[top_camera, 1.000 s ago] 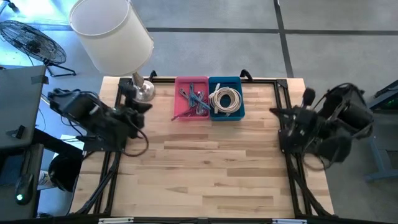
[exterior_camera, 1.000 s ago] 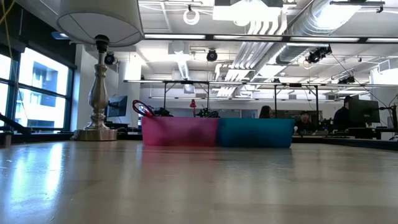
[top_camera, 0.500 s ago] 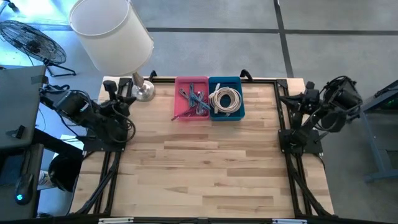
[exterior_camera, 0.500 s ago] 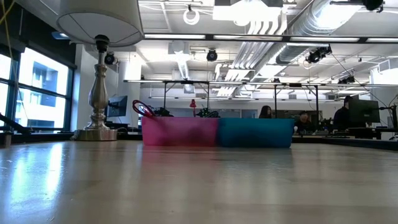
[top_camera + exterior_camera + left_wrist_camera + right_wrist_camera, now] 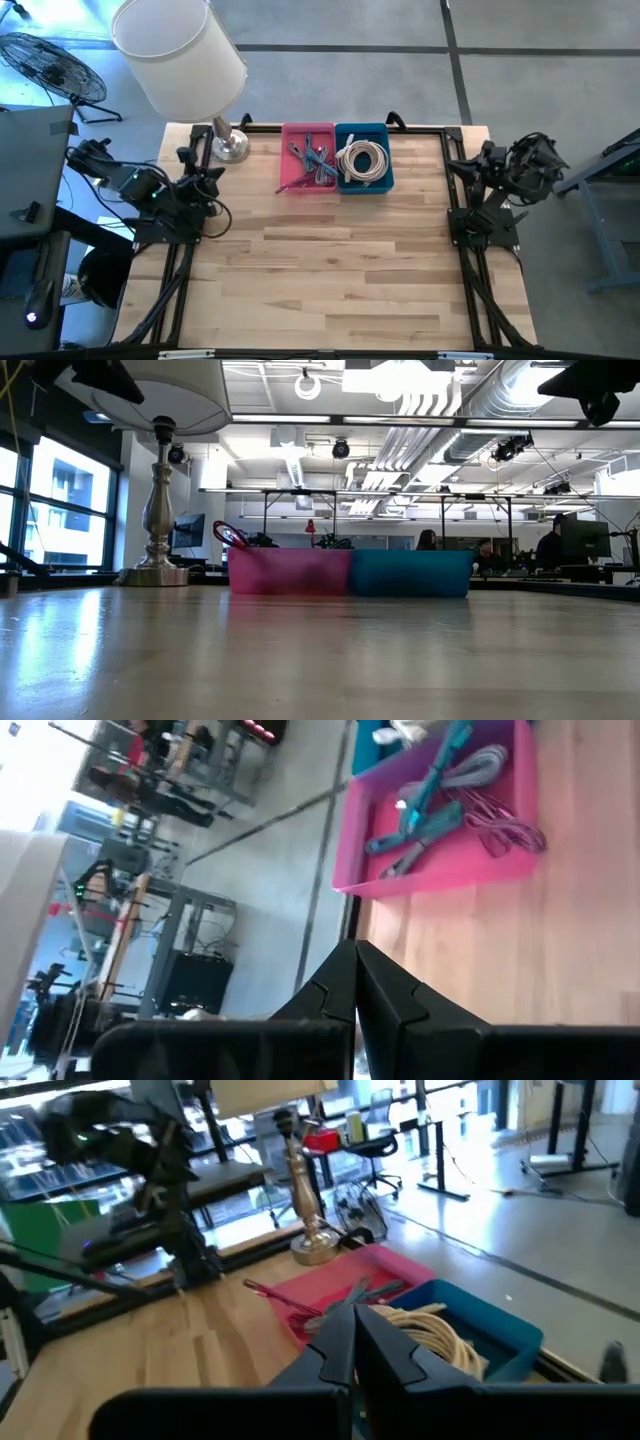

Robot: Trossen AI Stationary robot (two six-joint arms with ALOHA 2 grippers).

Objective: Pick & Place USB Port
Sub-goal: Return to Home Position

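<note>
Pink bin (image 5: 306,188) and blue bin (image 5: 365,187) touch at the table's far edge. Charger cables (image 5: 313,160) lie roughly front-to-back in the pink one, white cable (image 5: 362,160) coiled in the blue. Left gripper (image 5: 355,948) and right gripper (image 5: 355,1308) are pinched closed, empty, at opposite table edges.

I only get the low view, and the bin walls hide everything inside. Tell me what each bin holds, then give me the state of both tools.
Observer: The pink bin holds a blue cable and a pink cable, lying across each other.
Operator: Now the blue one.
Observer: The blue bin holds one coiled white cable.
Operator: Tools.
Observer: The left tool and right tool are both shut on nothing, at opposite sides of the table.
</note>
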